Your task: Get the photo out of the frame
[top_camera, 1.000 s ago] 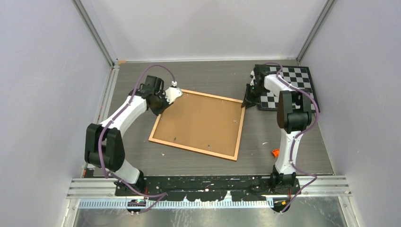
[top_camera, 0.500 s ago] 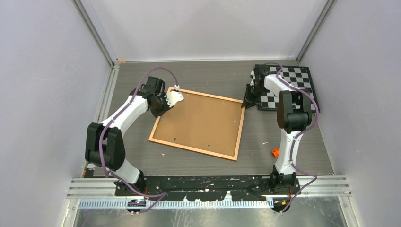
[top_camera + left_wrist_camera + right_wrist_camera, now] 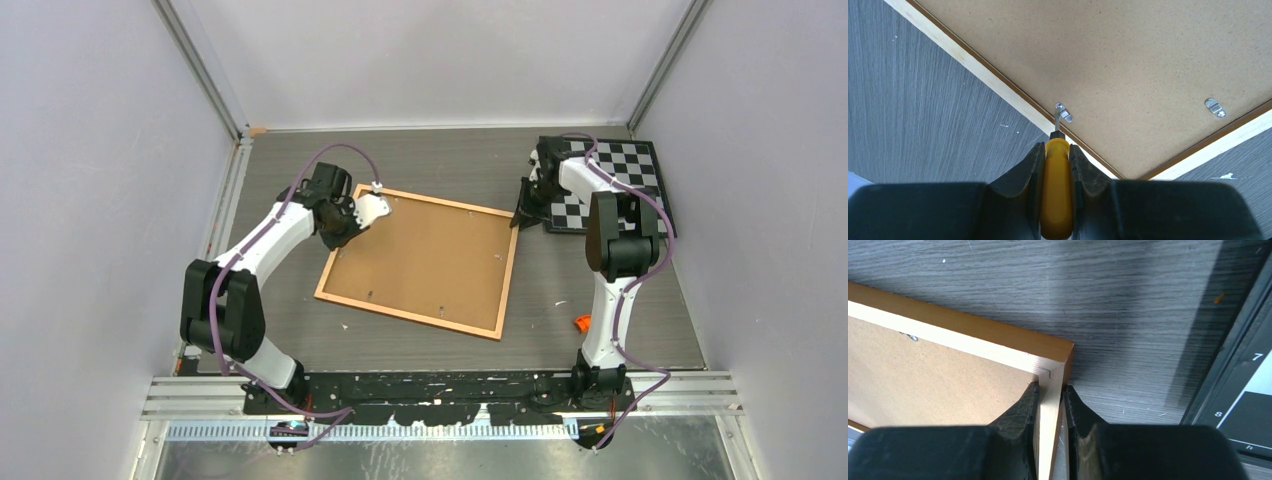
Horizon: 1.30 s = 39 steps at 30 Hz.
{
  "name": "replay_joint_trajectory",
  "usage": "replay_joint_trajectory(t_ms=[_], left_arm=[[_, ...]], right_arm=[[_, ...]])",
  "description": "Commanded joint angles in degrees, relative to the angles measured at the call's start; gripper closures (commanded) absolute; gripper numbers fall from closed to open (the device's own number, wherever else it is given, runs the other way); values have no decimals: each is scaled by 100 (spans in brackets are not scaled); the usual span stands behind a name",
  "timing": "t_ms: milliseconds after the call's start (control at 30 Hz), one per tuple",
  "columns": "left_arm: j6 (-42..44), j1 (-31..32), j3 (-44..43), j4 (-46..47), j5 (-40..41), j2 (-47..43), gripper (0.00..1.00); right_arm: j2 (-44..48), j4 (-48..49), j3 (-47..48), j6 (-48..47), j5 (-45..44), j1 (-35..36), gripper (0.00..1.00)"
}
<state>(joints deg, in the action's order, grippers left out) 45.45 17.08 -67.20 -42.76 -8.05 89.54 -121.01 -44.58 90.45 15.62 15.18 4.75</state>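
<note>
The frame [image 3: 420, 262] lies face down on the table, its brown fibreboard back up inside the orange-brown border. The photo is hidden beneath that back. My left gripper [image 3: 372, 207] hovers over the frame's left edge, shut on a yellow-handled screwdriver [image 3: 1056, 190]. The screwdriver's metal tip touches a small silver clip [image 3: 1064, 112] at the board's edge. A second clip [image 3: 1215, 107] sits further along. My right gripper [image 3: 1049, 386] is shut on the frame's wooden border [image 3: 973, 332] at the far right corner [image 3: 519, 215].
A black-and-white checkerboard [image 3: 610, 185] lies at the back right, just beyond the right gripper. A small orange object [image 3: 581, 322] rests on the table near the right arm's base. Walls close in the left, right and far sides.
My left gripper has shifted slightly nearer, keeping the screwdriver over the frame's left edge. The right arm and the frame have stayed still.
</note>
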Motion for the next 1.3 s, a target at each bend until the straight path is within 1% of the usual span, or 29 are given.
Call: replay_joint_trajectory(t_ms=[0, 267, 433, 567, 767, 933, 1033, 1100, 1200, 1267], left_arm=[[-434, 105, 65, -233, -498, -61, 100], [-1457, 103, 280, 178, -554, 34, 100], [-2377, 103, 485, 572, -521, -52, 100], [-3179, 102, 708, 782, -650, -218, 100], [-4224, 76, 1051, 998, -565, -494, 100], [-5127, -137, 1384, 1425, -488, -577, 100], [-5226, -258, 1373, 1558, -519, -578, 100], [-5114, -345, 1356, 1695, -709, -699, 100], [-4602, -371, 1242, 1579, -672, -883, 100], [-3996, -477, 1214, 1447, -695, -1001, 100]], right_arm=[[-38, 428, -87, 29, -147, -21, 99], [11, 424, -98, 21, -168, 1, 99], [55, 432, -157, 10, -197, 18, 99], [82, 432, -169, -5, -228, 27, 99], [99, 424, -169, -14, -261, 44, 99], [96, 417, -169, -15, -269, 80, 100], [110, 397, -159, -45, -270, 103, 99], [138, 377, -160, -86, -270, 109, 99], [218, 379, -176, -126, -261, 108, 99], [250, 395, -206, -138, -262, 112, 99]])
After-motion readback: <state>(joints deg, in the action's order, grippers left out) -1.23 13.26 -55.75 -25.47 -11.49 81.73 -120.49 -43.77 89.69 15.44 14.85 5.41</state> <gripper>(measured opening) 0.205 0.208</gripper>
